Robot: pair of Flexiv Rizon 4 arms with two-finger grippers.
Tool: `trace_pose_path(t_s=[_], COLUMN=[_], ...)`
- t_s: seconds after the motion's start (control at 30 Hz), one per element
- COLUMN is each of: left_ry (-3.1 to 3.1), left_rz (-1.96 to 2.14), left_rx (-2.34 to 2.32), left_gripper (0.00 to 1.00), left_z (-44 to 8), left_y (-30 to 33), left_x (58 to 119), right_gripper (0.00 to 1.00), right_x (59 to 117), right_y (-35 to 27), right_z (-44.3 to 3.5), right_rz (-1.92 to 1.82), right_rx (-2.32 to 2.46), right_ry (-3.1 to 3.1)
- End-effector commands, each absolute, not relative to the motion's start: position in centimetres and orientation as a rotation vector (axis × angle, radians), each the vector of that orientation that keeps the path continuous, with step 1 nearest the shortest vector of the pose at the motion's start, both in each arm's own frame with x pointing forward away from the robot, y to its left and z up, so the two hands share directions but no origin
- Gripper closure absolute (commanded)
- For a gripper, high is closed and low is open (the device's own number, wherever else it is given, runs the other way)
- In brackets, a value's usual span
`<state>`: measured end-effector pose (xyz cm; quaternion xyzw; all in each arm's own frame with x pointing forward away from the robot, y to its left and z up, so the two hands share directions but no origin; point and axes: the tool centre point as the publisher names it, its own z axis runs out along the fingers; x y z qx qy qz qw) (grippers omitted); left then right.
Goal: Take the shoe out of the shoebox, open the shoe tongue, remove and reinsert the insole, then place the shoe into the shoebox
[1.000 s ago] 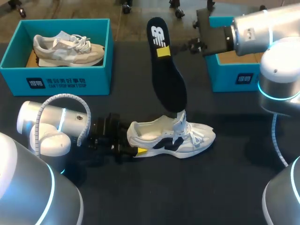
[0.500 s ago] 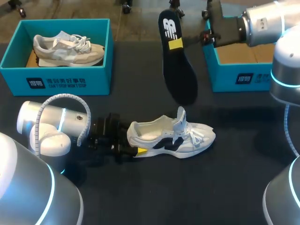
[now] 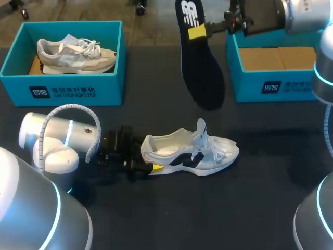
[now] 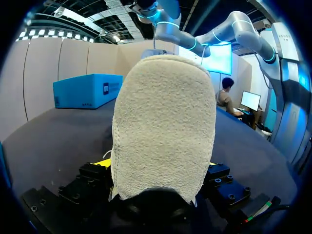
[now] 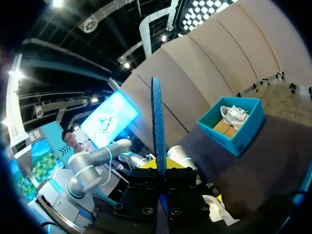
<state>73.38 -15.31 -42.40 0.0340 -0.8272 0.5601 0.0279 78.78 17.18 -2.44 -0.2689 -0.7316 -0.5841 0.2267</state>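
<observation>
As it hangs toe-down, the insole (image 3: 202, 73) looks black.

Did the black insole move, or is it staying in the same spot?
Yes. The black insole, held by the right gripper, rose clear of the white shoe and shifted toward the right-hand shoebox.

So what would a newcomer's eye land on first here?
The black insole hangs in mid-air above the table, pinched at its upper end by the right gripper. Below it the white shoe stands on the table, its heel held by the left gripper. A second shoe lies in the teal shoebox at far left.
</observation>
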Motion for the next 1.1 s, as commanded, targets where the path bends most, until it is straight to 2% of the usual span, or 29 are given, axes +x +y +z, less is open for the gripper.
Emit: trace_pose_path(t_s=[0.03,0.53,1.1], left_ry=[-2.555,-2.555,-2.555], left_rz=[1.723,1.723,1.723], left_rx=[0.103,0.103,0.103], left_gripper=[1.0,1.0,1.0], left_z=[-42.7,-42.7,-42.7], left_y=[-15.5,-15.5,-15.5], left_x=[73.5,73.5,73.5], right_gripper=[1.0,1.0,1.0], right_x=[75.9,70.8,69.2], right_y=[16.9,18.0,15.8], right_z=[-0.3,1.9,1.4], right_rz=[-1.619,-1.672,-1.744], right_rx=[-0.823,-0.897,-0.813], right_ry=[-2.058,-2.052,-2.041])
